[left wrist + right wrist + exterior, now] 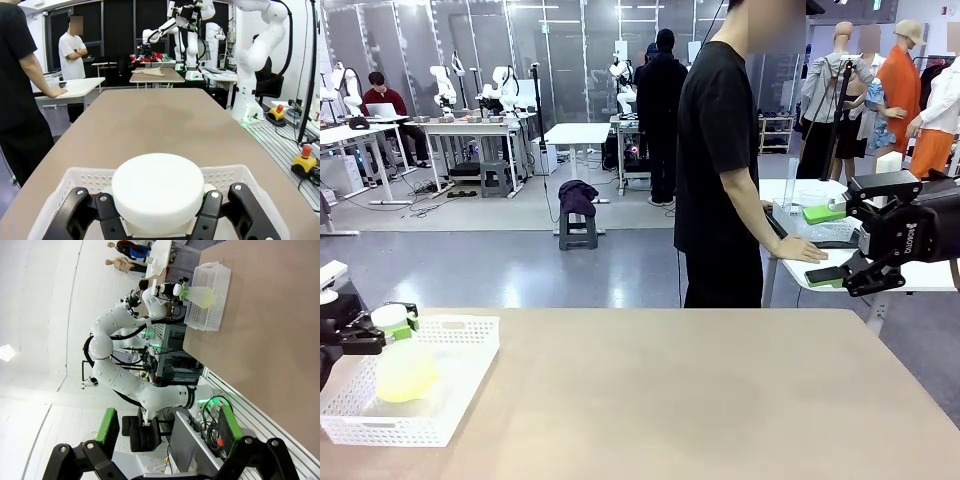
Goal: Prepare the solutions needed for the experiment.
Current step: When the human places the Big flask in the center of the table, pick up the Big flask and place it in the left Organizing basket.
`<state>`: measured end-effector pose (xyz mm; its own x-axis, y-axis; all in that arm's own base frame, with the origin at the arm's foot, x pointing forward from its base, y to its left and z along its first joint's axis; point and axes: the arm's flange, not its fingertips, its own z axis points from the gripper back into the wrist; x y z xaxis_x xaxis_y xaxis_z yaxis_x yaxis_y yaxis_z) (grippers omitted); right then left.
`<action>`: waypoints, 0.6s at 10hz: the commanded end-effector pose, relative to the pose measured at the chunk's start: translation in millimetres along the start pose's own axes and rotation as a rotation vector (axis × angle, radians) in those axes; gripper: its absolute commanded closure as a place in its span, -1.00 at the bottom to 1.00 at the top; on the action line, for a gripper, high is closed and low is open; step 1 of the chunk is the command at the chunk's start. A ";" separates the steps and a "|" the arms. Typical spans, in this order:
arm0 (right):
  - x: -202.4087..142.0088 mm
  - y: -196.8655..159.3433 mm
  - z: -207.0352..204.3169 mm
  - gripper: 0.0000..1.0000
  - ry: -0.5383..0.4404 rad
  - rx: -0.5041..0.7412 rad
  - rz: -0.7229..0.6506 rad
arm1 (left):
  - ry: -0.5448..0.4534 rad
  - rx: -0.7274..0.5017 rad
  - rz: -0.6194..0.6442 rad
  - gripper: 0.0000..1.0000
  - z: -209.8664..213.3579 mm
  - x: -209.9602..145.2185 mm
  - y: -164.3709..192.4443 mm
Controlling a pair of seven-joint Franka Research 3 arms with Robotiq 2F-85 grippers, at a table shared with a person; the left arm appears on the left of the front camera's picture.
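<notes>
- At the table's near-left corner: left end effector clamped on the white screw cap of a frosted-clear flask, green pads pressed to the cap's sides.
- Seen from the left wrist: cap wedged between both black fingers, flask body hidden beneath it.
- Pale yellow solutions showing through the flask's rounded body, low inside it.
- Flask held upright over the white perforated basket, its body within the basket walls; contact with the basket floor not possible to judge.
- Same grip seen from the right wrist view: flask and yellow liquid above the basket at the table's far end.
- Basket sitting on the tan table, close to its left edge.
- Right end effector raised off the table's right side, fingers wide apart, holding nothing, green pad facing toward the person.
- Right wrist view: both green-padded fingers spread, aimed past the table edge.
- Person in a black shirt standing beyond the far edge, turned sideways, hand resting on a separate white table.
</notes>
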<state>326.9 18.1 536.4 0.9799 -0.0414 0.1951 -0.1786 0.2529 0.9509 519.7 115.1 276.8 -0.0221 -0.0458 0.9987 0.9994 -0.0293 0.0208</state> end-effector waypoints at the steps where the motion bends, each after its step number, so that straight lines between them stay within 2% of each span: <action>1: 0.7 -0.2 -0.1 -1.00 -0.002 0.015 0.008 | -0.008 -0.058 -0.030 0.54 -0.2 3.2 2.4; 4: 0.7 -0.2 -0.1 -1.00 -0.002 0.015 0.008 | -0.004 -0.081 -0.022 0.54 -3.8 0.8 3.6; 5: 0.7 -0.2 -0.1 -1.00 -0.002 0.015 0.008 | -0.028 -0.106 -0.005 0.46 -5.4 2.4 3.1; 6: 0.7 -0.2 -0.1 -1.00 -0.002 0.015 0.008 | -0.035 -0.135 0.003 0.14 -5.5 3.5 3.1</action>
<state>326.9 18.1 536.4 0.9799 -0.0415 0.1951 -0.1786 0.2528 0.9509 517.6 104.5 274.8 -0.0158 -0.0408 0.9990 0.9950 -0.0994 0.0117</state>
